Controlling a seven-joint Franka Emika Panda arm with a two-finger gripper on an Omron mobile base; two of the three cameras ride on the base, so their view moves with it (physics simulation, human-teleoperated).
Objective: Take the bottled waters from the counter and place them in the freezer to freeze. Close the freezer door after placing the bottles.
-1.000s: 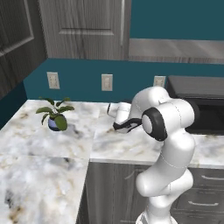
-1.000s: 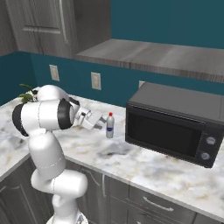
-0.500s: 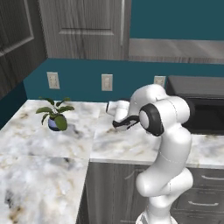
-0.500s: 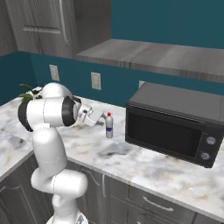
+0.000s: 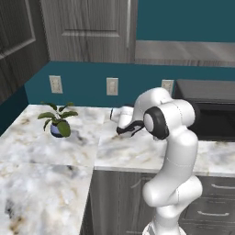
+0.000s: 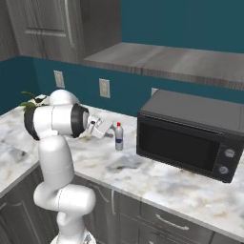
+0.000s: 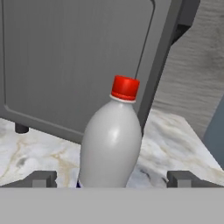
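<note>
On the counter [image 6: 157,181], about midway between its front and back edges and just left of the microwave [image 6: 190,136], one bottle [image 6: 118,137] stands upright, its long axis vertical and its red cap pointing straight up. Its base rests on the marble, a little apart from the microwave's side wall. In the hand view the bottle [image 7: 111,142] rises between the two fingertips [image 7: 41,178], with its body a milky grey-white and the cap [image 7: 125,88] at the top, leaning slightly in that picture because the camera is rolled. Behind it there is the grey side of the microwave [image 7: 74,65], with one small foot on the marble.

The gripper [image 6: 107,132] is released, its jaws spread wide on either side of the bottle's lower body, and neither tip touches the plastic as far as the hand view shows. In the right base view the hand reaches level along the counter toward the bottle from the left and stops just beside it. In the left base view the hand [image 5: 120,117] is partly hidden behind the arm's elbow.

A small potted plant [image 5: 58,120] sits well apart, toward the counter's left back corner. Three sockets [image 5: 112,86] line the teal wall above the back edge.
</note>
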